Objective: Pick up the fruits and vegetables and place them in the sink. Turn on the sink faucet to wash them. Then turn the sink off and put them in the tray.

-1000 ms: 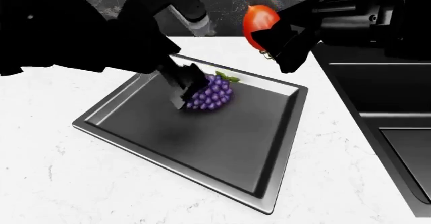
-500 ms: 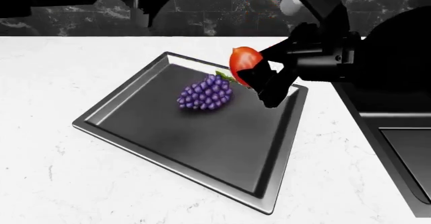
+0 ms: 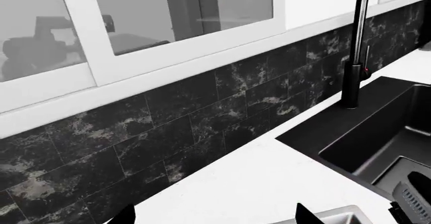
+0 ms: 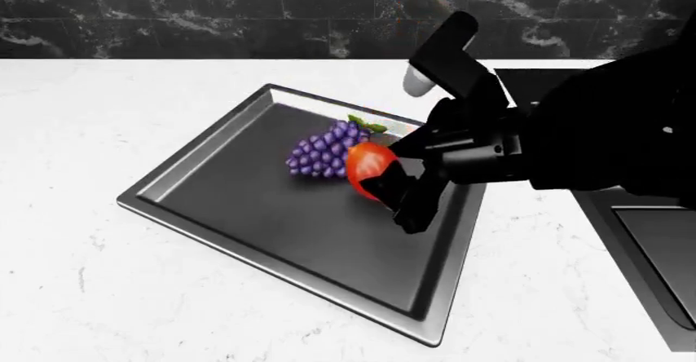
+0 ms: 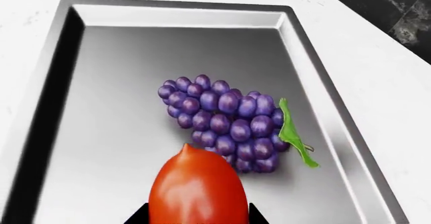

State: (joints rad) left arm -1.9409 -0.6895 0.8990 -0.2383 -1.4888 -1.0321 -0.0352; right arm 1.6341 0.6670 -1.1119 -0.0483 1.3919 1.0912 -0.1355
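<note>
Table (image 4: 98,297), white and marbled, lies bare along its whole left side, with open room around the tray (image 4: 207,215) on that flank and toward the near edge. No writing or brand mark can be read on anything; the only mark is a red dot on the faucet (image 3: 355,47), seen from the left wrist camera, where the tall black spout stands behind the sink (image 3: 377,138). The left pincer shows only as two dark tips at the edge of that wrist view, and I cannot tell whether it is spread or closed.

The tray sits at an angle on the table, its shiny raised rim running all round. The grapes (image 4: 324,154) lie on its floor in the far half, green leaf toward the back rim. Most of the tray floor nearer the front and left is free.

Just right of the grapes, the tomato (image 4: 367,166) is pinched in the right pincer (image 4: 383,178), low over the tray; whether it touches the floor I cannot tell. From the right wrist camera the tomato sits right beside the bunch. Beyond the tray's right rim a strip of table separates it from the sink's edge.
</note>
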